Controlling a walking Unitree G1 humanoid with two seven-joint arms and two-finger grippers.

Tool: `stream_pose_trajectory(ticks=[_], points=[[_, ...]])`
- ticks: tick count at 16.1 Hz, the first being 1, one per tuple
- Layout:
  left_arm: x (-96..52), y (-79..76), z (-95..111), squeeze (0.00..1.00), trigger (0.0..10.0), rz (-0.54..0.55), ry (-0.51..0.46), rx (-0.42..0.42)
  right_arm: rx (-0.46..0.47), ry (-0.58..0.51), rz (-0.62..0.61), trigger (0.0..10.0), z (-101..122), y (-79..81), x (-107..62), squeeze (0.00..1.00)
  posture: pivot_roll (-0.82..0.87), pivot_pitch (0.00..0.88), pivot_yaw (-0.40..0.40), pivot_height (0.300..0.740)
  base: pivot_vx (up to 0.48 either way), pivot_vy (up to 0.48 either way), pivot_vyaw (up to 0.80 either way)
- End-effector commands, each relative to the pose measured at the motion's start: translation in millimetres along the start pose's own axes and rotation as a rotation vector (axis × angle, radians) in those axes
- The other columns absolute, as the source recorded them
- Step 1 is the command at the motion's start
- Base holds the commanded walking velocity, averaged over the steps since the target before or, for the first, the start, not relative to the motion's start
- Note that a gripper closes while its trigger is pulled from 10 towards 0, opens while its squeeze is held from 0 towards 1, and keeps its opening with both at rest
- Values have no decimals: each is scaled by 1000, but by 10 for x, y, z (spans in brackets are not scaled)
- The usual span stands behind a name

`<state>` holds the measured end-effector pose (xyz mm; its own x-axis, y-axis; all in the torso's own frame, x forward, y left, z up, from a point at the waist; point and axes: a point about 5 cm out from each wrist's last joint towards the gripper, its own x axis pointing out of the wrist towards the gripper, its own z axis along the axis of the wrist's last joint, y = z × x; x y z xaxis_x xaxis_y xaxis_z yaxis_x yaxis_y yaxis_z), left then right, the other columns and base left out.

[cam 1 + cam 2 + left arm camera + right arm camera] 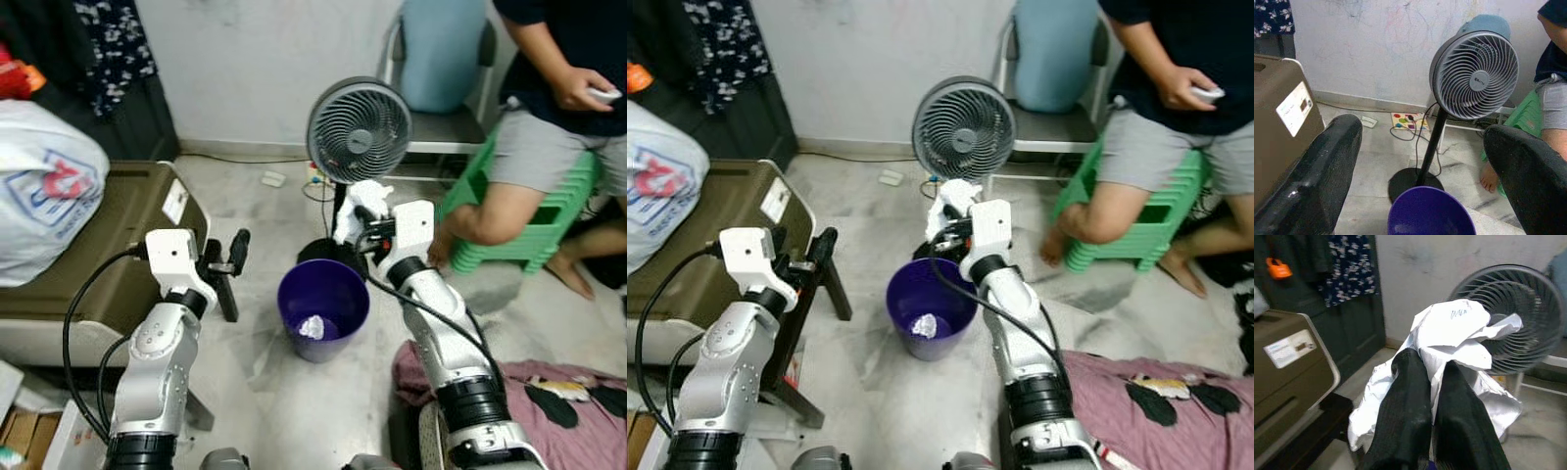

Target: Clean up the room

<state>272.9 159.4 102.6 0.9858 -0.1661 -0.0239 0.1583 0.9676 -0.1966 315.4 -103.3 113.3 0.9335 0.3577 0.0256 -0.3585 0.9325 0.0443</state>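
A purple bin [323,306] stands on the floor between my arms, with one crumpled white scrap [312,327] lying in its bottom. My right gripper [358,217] is raised above the bin's far rim, shut on a wad of crumpled white paper [1449,340] that bulges over both fingers [1408,401]. My left gripper [223,266] hangs open to the left of the bin with nothing between its fingers [1317,171]; in the left wrist view the bin's rim [1427,210] lies just beyond them.
A grey pedestal fan [359,130] stands right behind the bin. A brown case [108,235] with a white bag [39,186] lies at the left. A person sits on green stools [519,220] at the right. A maroon cloth [549,401] lies near my right foot.
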Motion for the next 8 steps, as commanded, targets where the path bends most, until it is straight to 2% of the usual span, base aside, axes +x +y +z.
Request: stream_pose_trajectory(ticks=[1, 4, 6, 8], points=[[-12, -2, 6, 0, 10000, -24, 2, -1, -2, -6, 2, 10000, 39, -4, 16, 0, -73, 0, -11, 740, 0, 0, 0], [-41, 22, 16, 0, 10000, -14, -4, 8, 39, 28, -65, 10000, 19, -104, -49, 0, -63, 0, -18, 740, 0, 0, 0], [-107, 122, 22, 0, 10000, 51, -8, 29, 69, 41, -162, 10000, 12, -280, -222, 0, -67, 0, -18, 740, 0, 0, 0], [-222, 261, 16, 0, 10000, 100, -6, 14, 50, 50, -245, 10000, 7, -430, -440, 0, -83, 0, -16, 740, 0, 0, 0]])
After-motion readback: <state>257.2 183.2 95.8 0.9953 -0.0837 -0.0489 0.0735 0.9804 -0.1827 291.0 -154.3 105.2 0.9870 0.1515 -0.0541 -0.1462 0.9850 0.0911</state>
